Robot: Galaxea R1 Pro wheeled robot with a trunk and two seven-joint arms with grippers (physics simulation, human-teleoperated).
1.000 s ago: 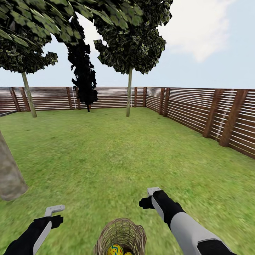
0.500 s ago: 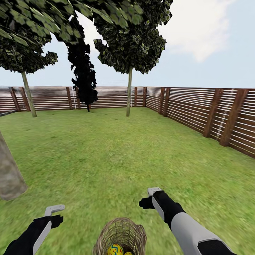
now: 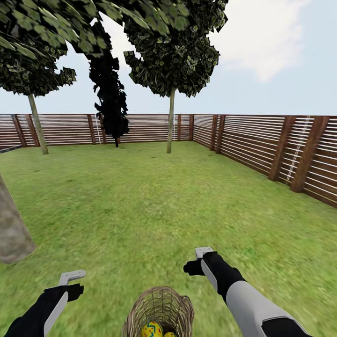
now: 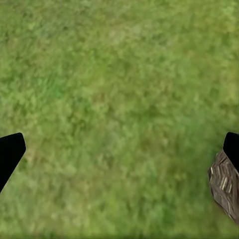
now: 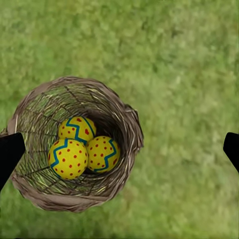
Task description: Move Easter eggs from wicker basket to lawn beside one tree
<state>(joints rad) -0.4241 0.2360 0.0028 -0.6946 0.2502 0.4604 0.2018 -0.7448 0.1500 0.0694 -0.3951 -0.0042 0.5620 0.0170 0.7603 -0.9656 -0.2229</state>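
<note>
The wicker basket (image 3: 160, 310) stands on the lawn (image 3: 140, 201) at the near edge of the head view, between my two arms. Two yellow Easter eggs (image 3: 152, 330) peek over its rim there. In the right wrist view all three eggs (image 5: 68, 158), (image 5: 102, 153), (image 5: 77, 128) lie together in the basket (image 5: 127, 124). My right gripper (image 5: 121, 149) hangs open above it, right of the basket (image 3: 203, 253) in the head view. My left gripper (image 3: 71, 276) is open over bare grass (image 4: 119, 149), with the basket's edge (image 4: 224, 186) beside one finger. The thick grey-brown trunk of a tree (image 3: 11, 229) rises at the left.
A brown slat fence (image 3: 262, 150) bounds the garden at the back and right. Two thin-trunked trees (image 3: 171, 121), (image 3: 36, 126) and a black cone-shaped tree (image 3: 110, 93) stand by the far fence. Open grass stretches between the basket and the thick trunk.
</note>
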